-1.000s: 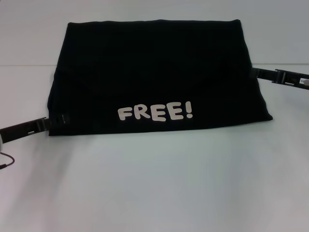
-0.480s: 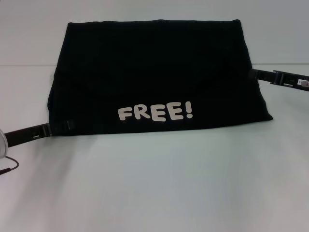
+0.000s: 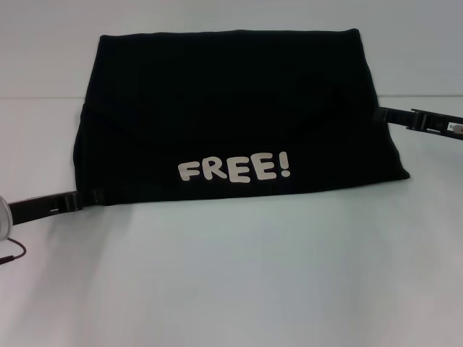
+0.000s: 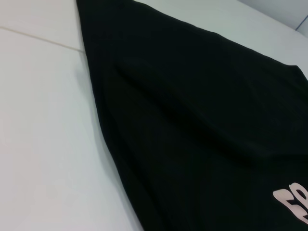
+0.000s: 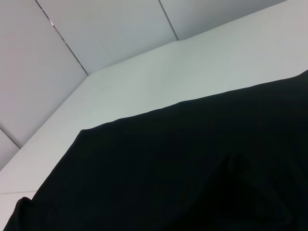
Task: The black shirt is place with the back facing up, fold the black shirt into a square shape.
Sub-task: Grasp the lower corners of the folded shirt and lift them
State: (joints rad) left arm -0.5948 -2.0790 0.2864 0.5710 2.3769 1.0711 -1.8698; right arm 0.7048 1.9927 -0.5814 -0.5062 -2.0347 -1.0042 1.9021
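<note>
The white table fills the head view, and the black shirt covers its far half from about ten o'clock round to two o'clock, already folded into a wide, roughly rectangular slab. The white "FREE!" lettering shows on the top layer near the near edge, toward six o'clock of the cloth. A soft diagonal ridge runs across the upper layer, clearest in the left wrist view, so the layers do not lie quite flat.

The left gripper lies low at the shirt's near-left corner, around eight o'clock, its tip touching or slipped just under the hem. The right gripper sits at the right edge, around three o'clock, its tip over the cloth. Both are dark against dark fabric, so I cannot tell how far either pair of fingers is parted, nor whether either has hold of a layer.

My judgement is that a sideways fold remains to make a square. The risks: a gripper catches only the top layer, so the stack splits and the lower layers stay behind; the two grippers, sitting at unequal depths, pull the fold askew; or the ridge gets pressed into a lasting crease and leaves the finished shape lopsided.
</note>
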